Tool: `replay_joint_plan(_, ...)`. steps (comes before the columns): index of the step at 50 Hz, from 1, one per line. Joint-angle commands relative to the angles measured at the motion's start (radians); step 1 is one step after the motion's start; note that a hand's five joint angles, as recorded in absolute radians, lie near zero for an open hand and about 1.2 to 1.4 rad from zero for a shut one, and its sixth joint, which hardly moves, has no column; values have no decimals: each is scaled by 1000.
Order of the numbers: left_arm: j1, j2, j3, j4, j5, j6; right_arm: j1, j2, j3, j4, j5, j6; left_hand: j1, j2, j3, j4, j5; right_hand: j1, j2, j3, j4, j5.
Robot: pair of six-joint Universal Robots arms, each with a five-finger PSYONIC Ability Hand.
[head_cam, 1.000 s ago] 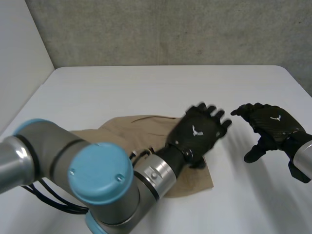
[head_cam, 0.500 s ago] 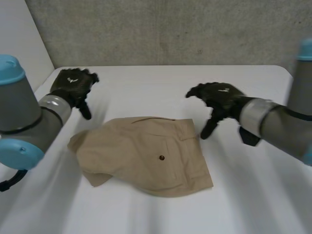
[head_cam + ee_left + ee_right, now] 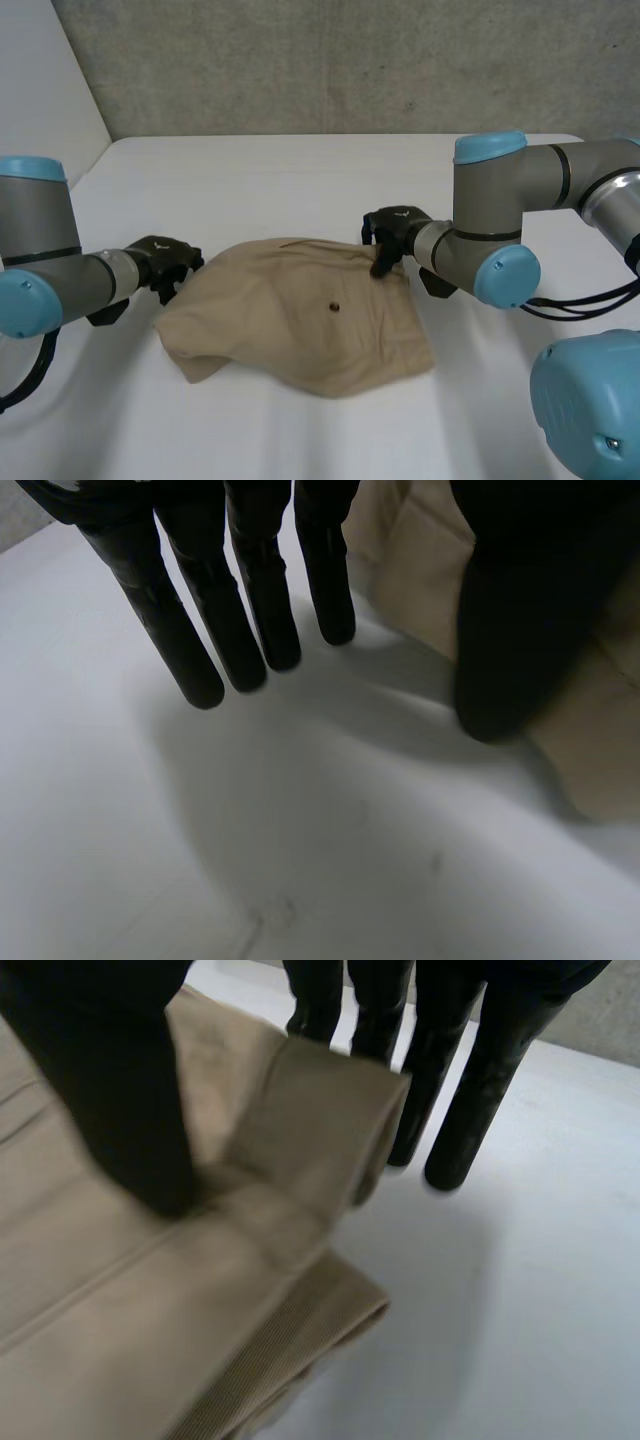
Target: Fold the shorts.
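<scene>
We see the left hand [image 3: 160, 260] low over the flat white table [image 3: 300, 175], at the left edge of the tan cloth shorts [image 3: 300, 325]. In its wrist view its fingers [image 3: 245, 605] are straight and a little spread, pointing down at bare table just beside the cloth. The thumb [image 3: 515, 630] stands well apart from them, over the border of the shorts [image 3: 598, 730]. The hand is slack and wide, and nothing is gripped between its thumb and fingers.

The right hand [image 3: 398, 230] sits at the far right corner of the shorts, at the end of the grey right arm with light-blue caps [image 3: 485, 225]. In its wrist view the thumb [image 3: 120, 1100] comes down on top of the cloth, while the straight fingers [image 3: 470, 1100] reach past the corner toward the table. A flap of the corner [image 3: 330, 1110] stands up between them, in front of some of the fingers. The thumb presses on the cloth and the flap lies against the fingers, so we read this hand as closing on the cloth.

The shorts [image 3: 150, 1300] lie near the middle of the table, between the 2 hands, in a rounded, folded heap. It is wider toward the right, with 1 small dark round button [image 3: 335, 306] facing up near the centre. A ribbed band [image 3: 285, 1350] runs along the near layered edge, below the raised corner.
</scene>
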Motion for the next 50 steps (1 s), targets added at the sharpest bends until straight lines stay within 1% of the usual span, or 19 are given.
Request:
replay_joint_plan(1, -50, -8, 167, 57, -37, -25, -2, -4, -174, -107, 26, -35, 765, 801, 804, 799, 801, 755, 654, 662, 684, 716)
replay_joint_plan(4, -86, -2, 245, 129, -87, -72, -2, -35, -292, -207, 47, -71, 765, 801, 804, 799, 801, 755, 654, 662, 684, 716)
replay_joint_plan(7, -130, 36, 337, 297, -191, -153, -2, -85, -334, -310, 67, -85, 765, 801, 804, 799, 801, 755, 654, 662, 684, 716)
replay_joint_plan(8, -139, 61, 350, 348, -219, -175, -2, -130, -330, -389, 77, -85, 765, 801, 804, 799, 801, 755, 654, 662, 684, 716)
replay_joint_plan(9, -156, 122, 359, 455, -268, -212, -2, -153, -321, -434, 80, -89, 765, 801, 804, 799, 801, 755, 654, 662, 684, 716)
replay_joint_plan(12, -161, 217, 344, 632, -322, -246, -1, -243, -253, -613, 87, -94, 765, 801, 804, 799, 801, 755, 654, 662, 684, 716)
replay_joint_plan(13, -164, 271, 323, 743, -354, -256, -1, -266, -230, -653, 89, -94, 765, 801, 804, 799, 801, 755, 654, 662, 684, 716)
replay_joint_plan(17, -171, 361, 261, 946, -379, -256, -4, -355, -140, -789, 89, -95, 765, 801, 804, 799, 801, 755, 654, 662, 684, 716)
replay_joint_plan(18, -173, 374, 249, 960, -380, -256, -5, -368, -123, -804, 87, -95, 765, 801, 804, 799, 801, 755, 654, 662, 684, 716)
replay_joint_plan(22, -181, 415, 189, 957, -379, -256, -4, -397, -78, -822, 87, -95, 765, 801, 804, 799, 801, 755, 654, 662, 684, 716)
replay_joint_plan(26, -204, 414, 102, 922, -374, -264, -2, -423, -26, -761, 78, -98, 765, 801, 804, 799, 801, 755, 654, 662, 684, 716)
replay_joint_plan(27, -210, 414, 82, 913, -374, -266, -2, -443, 1, -716, 69, -100, 702, 737, 740, 736, 738, 755, 654, 662, 684, 716)
replay_joint_plan(28, -224, 412, 37, 892, -374, -269, -1, -452, 15, -698, 63, -103, 379, 414, 417, 413, 414, 755, 654, 662, 684, 716)
replay_joint_plan(32, -245, 400, -76, 836, -373, -310, 3, -491, 78, -637, 31, -129, -211, -175, -172, -177, -175, 755, 654, 662, 684, 716)
replay_joint_plan(35, -253, 386, -132, 796, -374, -373, 3, -520, 136, -608, 29, -172, -244, -209, -206, -210, -208, 755, 654, 662, 684, 716)
replay_joint_plan(39, -270, 362, -213, 700, -373, -506, 4, -535, 198, -568, 32, -256, -250, -214, -212, -216, -214, 755, 654, 662, 684, 716)
replay_joint_plan(40, -292, 349, -233, 653, -373, -563, 4, -534, 206, -562, 35, -276, -244, -209, -206, -210, -209, 755, 654, 662, 684, 716)
replay_joint_plan(44, -351, 323, -259, 519, -371, -661, 6, -524, 233, -528, 57, -354, -244, -209, -206, -210, -208, 755, 654, 662, 684, 716)
replay_joint_plan(50, -386, 296, -270, 349, -370, -750, 64, -511, 239, -484, 97, -393, -250, -214, -211, -216, -214, 755, 654, 662, 684, 716)
